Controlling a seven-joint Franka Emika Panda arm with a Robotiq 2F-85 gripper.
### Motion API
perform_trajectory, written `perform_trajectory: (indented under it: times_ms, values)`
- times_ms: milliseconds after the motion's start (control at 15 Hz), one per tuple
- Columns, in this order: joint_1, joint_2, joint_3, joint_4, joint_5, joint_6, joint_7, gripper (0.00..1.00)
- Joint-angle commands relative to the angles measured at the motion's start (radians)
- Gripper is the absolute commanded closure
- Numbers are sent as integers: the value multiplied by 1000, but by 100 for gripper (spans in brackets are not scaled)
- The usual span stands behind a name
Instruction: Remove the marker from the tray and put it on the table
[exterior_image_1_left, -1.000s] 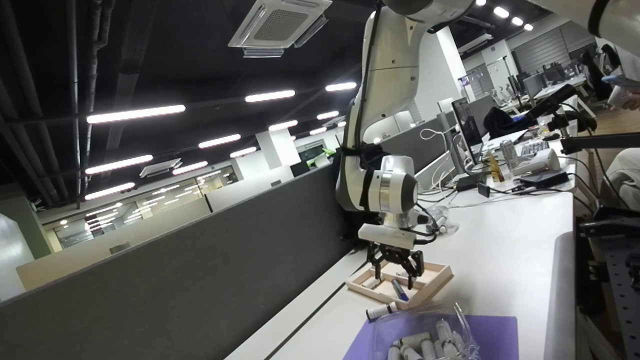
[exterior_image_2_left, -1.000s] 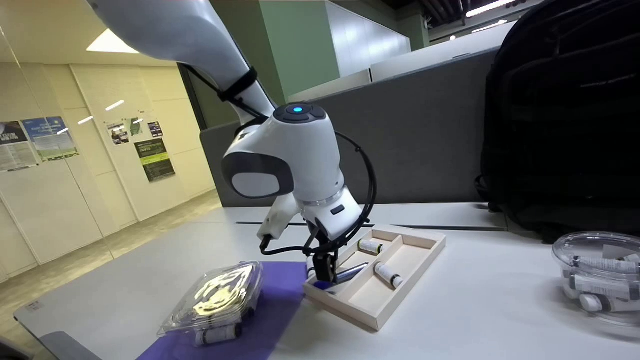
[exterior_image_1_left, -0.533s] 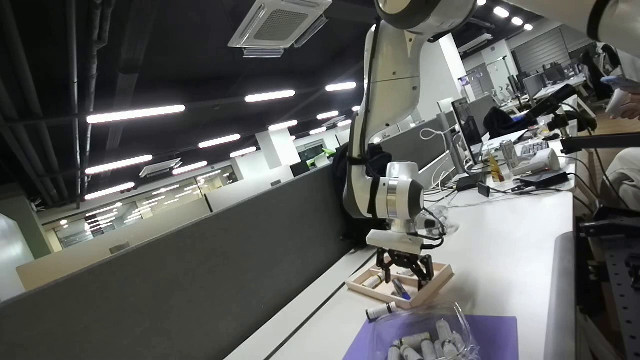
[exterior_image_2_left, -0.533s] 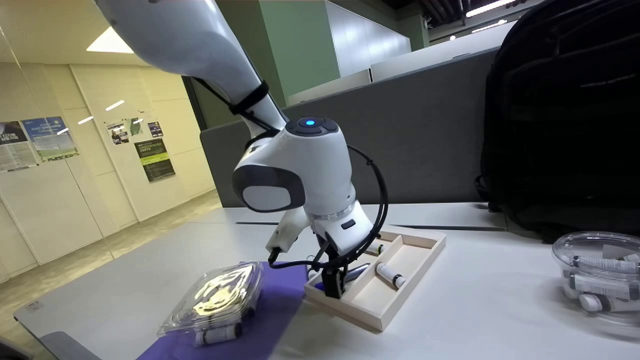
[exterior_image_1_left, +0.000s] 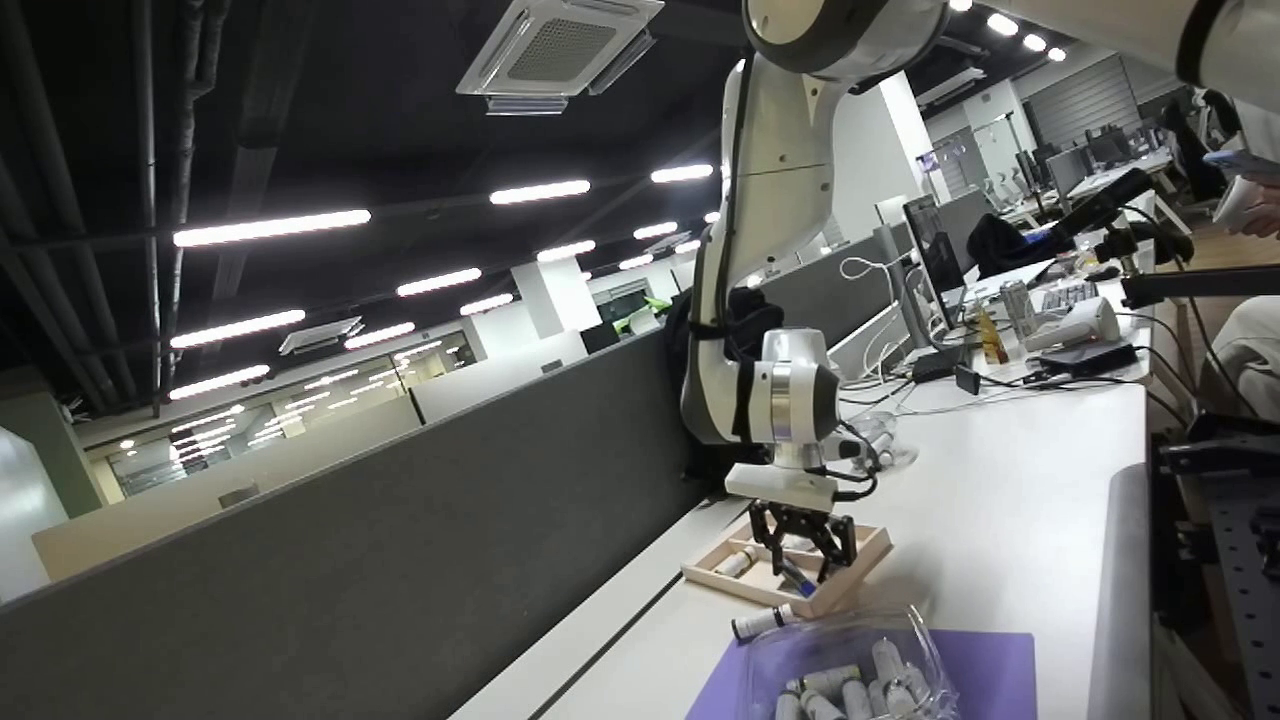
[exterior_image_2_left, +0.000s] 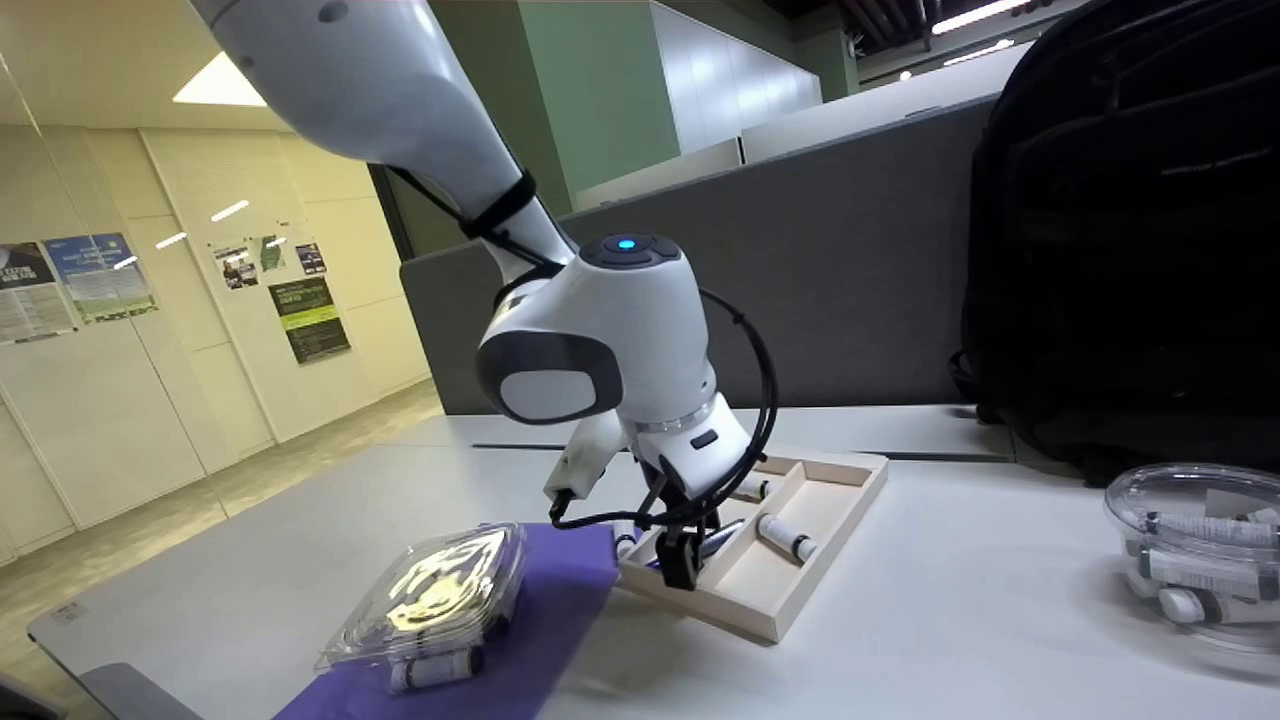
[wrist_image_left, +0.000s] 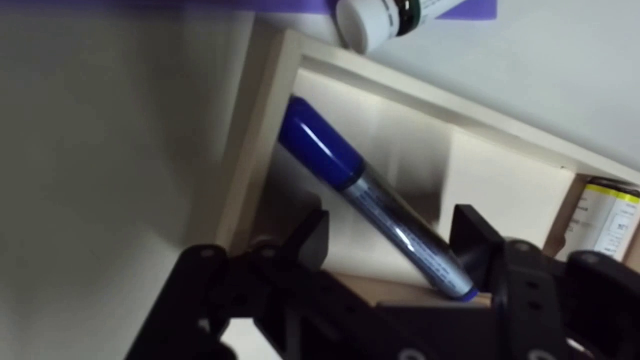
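Stage: early. The marker (wrist_image_left: 382, 206) lies in the tray (wrist_image_left: 425, 93), slantwise in one compartment; in the wrist view its blue cap points toward half past ten, its tail toward half past four, close to the divider (exterior_image_2_left: 775, 501). Flat or propped there, cannot tell. Pincer (wrist_image_left: 392, 236) spread wide, nothing held, its fingertips (wrist_image_left: 316, 239) to either side of the barrel; the three o'clock one looks near it, contact not certain.

Judged done: the approach, or nearly all of it. Left: closing, lifting over the rim, setting the marker on the worktop (exterior_image_2_left: 920, 630), letting go.

Containers. Tray also carries a yellow-banded vial (wrist_image_left: 607, 220) at three o'clock of the marker, and a white vial (exterior_image_2_left: 787, 538) across the divider. A loose vial (wrist_image_left: 387, 20) lies outside, at twelve o'clock in the wrist view, by the purple mat (exterior_image_2_left: 560, 600). In an exterior view: clear box (exterior_image_2_left: 440, 590) on the mat at nine o'clock of the tray, several vials inside; round tub (exterior_image_2_left: 1160, 490) at three o'clock, also holding vials.
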Motion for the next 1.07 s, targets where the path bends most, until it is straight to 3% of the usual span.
perform_trajectory:
  times_ms: [0,267,533,1000]
  values:
    - [20,25,-20,36,-21,-11,41,63]
    - [23,31,-20,50,-20,-5,28,91]
    - [23,34,-18,58,-28,0,10,96]
    - [30,-38,4,-10,-49,45,-100,94]
